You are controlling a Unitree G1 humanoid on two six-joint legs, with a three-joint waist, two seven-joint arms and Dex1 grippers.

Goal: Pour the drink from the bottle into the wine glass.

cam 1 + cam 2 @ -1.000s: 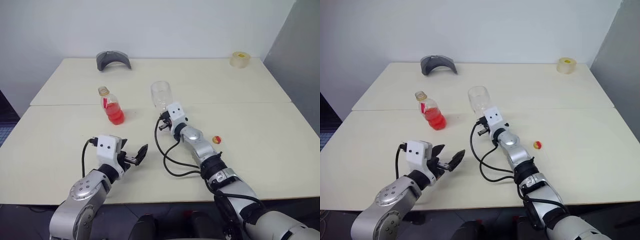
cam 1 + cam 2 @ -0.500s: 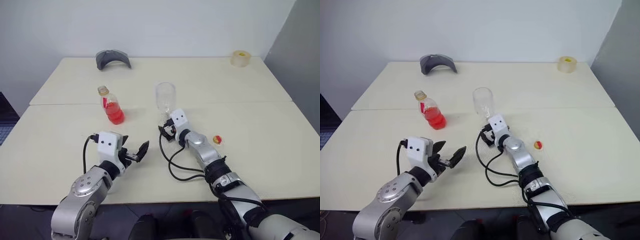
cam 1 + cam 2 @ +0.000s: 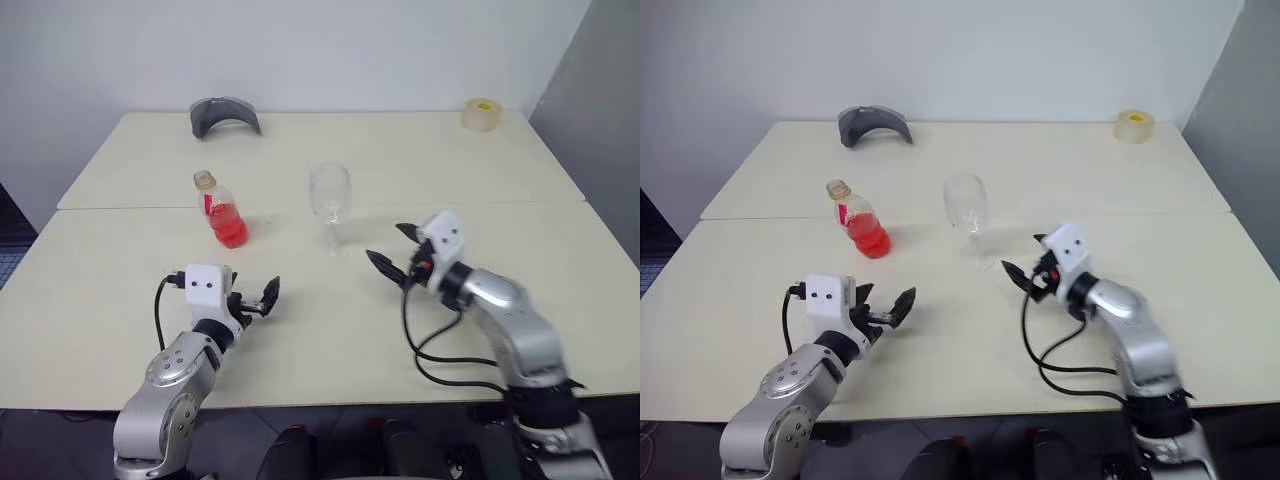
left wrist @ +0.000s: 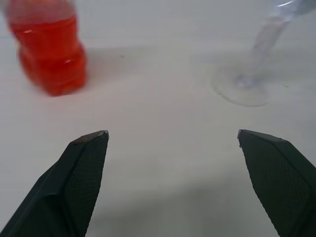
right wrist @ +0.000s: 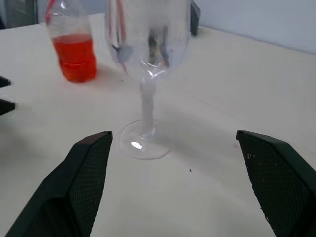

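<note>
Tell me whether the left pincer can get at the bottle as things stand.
Probably yes. The left pincer is open and points toward the bottle, which stands upright on the table with bare tabletop between them. The wine glass stands off to the side, out of the way.

Wine glass (image 4: 256, 59) bowl, bottle (image 4: 48, 47) top cut off, seemingly.

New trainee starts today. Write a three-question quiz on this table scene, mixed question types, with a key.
1. True or false: the clear stemmed wine glass stands upright and empty.
2. What does the small clear plastic bottle of red drink lack? A) label B) cap C) liquid
3. Which gripper is nearer the bottle?

Key
1. True.
2. B; its neck is open.
3. The left gripper; the right gripper hangs open beside the glass, holding nothing.
</note>
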